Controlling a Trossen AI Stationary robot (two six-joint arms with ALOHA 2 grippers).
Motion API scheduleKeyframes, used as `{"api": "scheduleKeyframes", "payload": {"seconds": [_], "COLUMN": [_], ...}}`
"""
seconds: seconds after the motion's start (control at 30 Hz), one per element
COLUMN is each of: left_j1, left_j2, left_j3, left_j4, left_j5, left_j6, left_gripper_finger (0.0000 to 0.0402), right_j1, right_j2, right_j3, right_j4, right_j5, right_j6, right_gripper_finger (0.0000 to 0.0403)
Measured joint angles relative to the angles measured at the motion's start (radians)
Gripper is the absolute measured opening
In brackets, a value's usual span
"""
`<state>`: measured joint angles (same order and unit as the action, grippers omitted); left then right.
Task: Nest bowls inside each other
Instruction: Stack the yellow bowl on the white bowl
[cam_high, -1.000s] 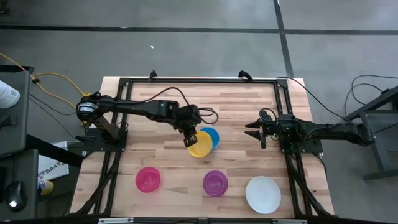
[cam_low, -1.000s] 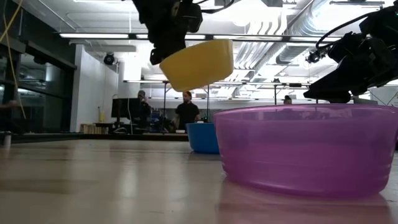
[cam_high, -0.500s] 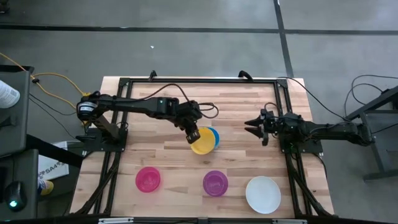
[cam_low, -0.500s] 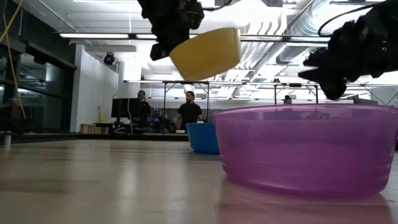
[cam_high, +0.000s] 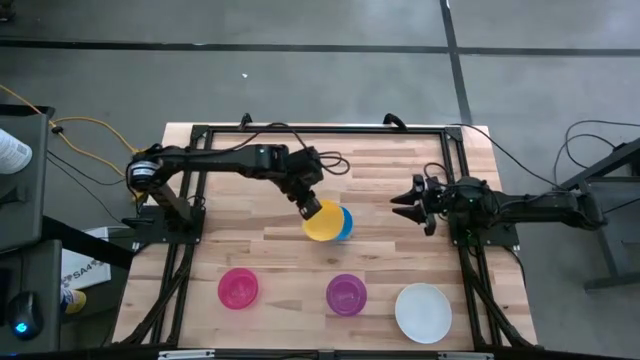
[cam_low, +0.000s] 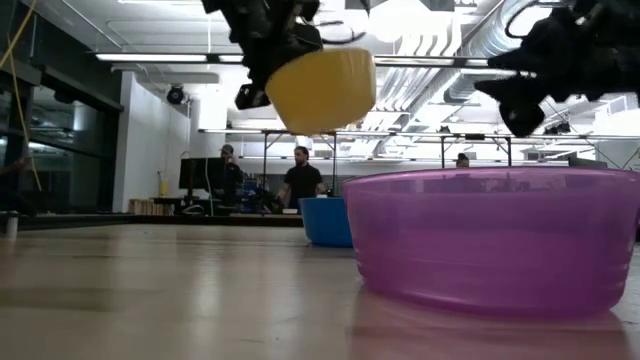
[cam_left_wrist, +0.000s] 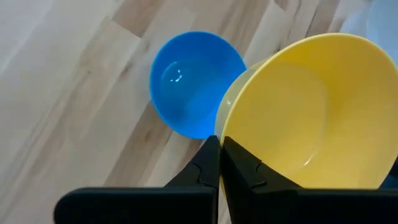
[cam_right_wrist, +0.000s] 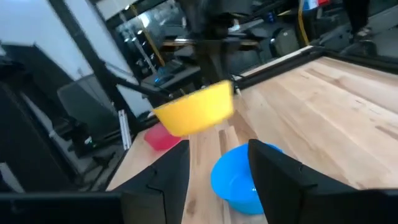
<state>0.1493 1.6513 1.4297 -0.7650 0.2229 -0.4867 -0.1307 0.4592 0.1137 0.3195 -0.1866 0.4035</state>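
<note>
High view: we have the left gripper (cam_high: 309, 207) clamped on the rim of the yellow bowl (cam_high: 324, 220), carried in the air and overlapping the blue bowl (cam_high: 343, 222), which sits on the surface (cam_high: 400, 170). Pink bowl (cam_high: 238, 288), purple bowl (cam_high: 346, 293) and white bowl (cam_high: 423, 312) stand well apart from the blue bowl, on the camera side. The right gripper (cam_high: 412, 203) is rising in the air well to the right of the blue bowl, jaws spread, holding nothing.

Low view: yellow bowl (cam_low: 320, 88) hangs well above the blue bowl (cam_low: 322, 220) and tilted, rim edge higher on one side. Risk as we see it: released from this height and tilt it could hit the blue rim, bounce or roll off instead of seating. It's a one-sided rim pinch, so it could also swing or slip.

Left wrist view: yellow bowl (cam_left_wrist: 305, 112) is open toward the camera, so its mouth faces up and slightly sideways. It's round, so no long axis in plan; its axis of symmetry leans off vertical. Blue bowl (cam_left_wrist: 193, 81) is mouth-up, only partly under the yellow one, so we're not centred yet.

Right wrist view: yellow bowl (cam_right_wrist: 196, 112) floats above the blue bowl (cam_right_wrist: 239, 177), offset to one side. Second risk: lowering off-centre would push the blue bowl along the surface.
</note>
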Motion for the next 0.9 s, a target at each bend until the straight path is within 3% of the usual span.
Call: {"api": "scheduleKeyframes", "payload": {"seconds": [0.23,0.4,0.9], "left_j1": [0.008,0.010,0.054], "left_j2": [0.169,0.270,0.296], "left_j3": [0.223,0.381,0.391], "left_j4": [-0.171,-0.290,-0.317], "left_j5": [0.031,0.024,0.028], "left_j6": [0.081,0.157,0.194], "left_gripper_finger": [0.0000,0.0000,0.0000], "right_j1": [0.000,0.010,0.193], "right_j2": [0.240,0.375,0.556], "right_j3": [0.178,0.318,0.686], "right_j4": [-0.033,-0.209,-0.621], "right_j5": [-0.066,-0.086,-0.019], "right_j6": [-0.131,-0.256,-0.460], "right_gripper_finger": [0.0156,0.0156,0.0156]}}
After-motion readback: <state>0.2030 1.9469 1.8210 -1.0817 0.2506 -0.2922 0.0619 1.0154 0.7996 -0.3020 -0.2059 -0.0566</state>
